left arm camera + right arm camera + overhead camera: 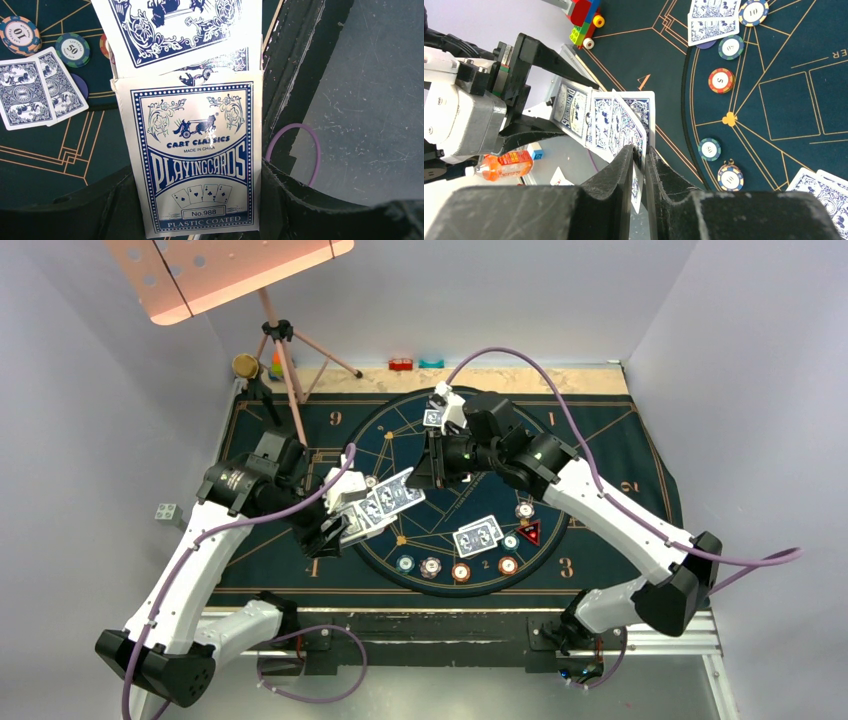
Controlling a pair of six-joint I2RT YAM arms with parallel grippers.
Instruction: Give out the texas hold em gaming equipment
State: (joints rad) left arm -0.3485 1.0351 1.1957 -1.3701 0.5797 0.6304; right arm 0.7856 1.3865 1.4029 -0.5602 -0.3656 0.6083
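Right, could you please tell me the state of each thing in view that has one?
Left gripper: shut on the card box.
Card box: open.
Fanned cards: face down, sticking out of the box.
Right gripper: nearly closed around one of them; grip unclear.
Near card pair: face down, overlapping, on the mat.
Far card pair: face down on the mat.
Chips: flat, unstacked.
Red marker: flat on the mat.

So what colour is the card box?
White with blue print; the card box shows best in the left wrist view.
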